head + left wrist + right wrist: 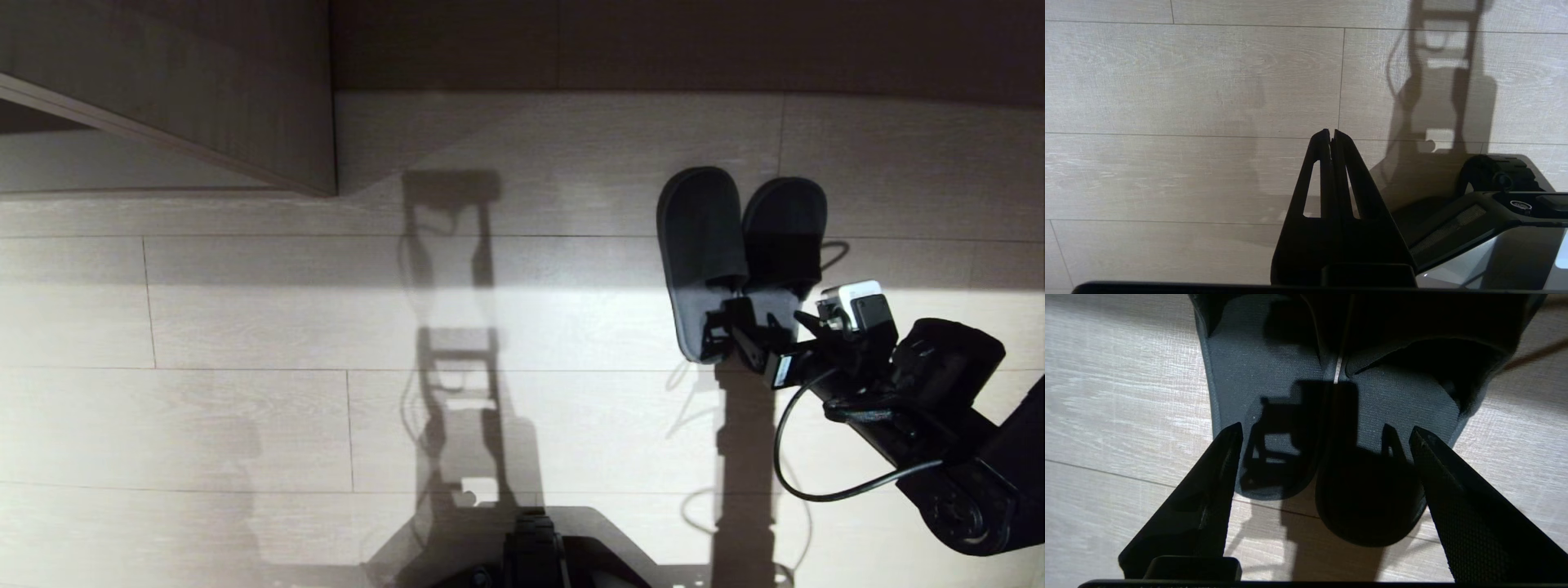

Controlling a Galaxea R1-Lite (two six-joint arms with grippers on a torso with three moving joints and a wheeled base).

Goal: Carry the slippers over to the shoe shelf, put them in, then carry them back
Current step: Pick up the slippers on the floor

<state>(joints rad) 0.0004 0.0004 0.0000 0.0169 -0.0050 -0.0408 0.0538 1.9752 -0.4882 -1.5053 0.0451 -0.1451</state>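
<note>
Head view: slippers (739,253) lie side by side on floor (245,327); right gripper (739,335) over their heels. Left wrist: left gripper (1331,136) fingers together, idle. Right wrist: fingers (1216,477) apart, straddling heels. Likely light, floppy; pinch both inner edges together.

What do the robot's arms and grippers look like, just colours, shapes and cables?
The right arm is matte black and chunky, with a white-and-black box near the wrist and a looping black cable. The right gripper has long tapered black fingers with textured inner faces. The left gripper has slotted black fingers.
</note>
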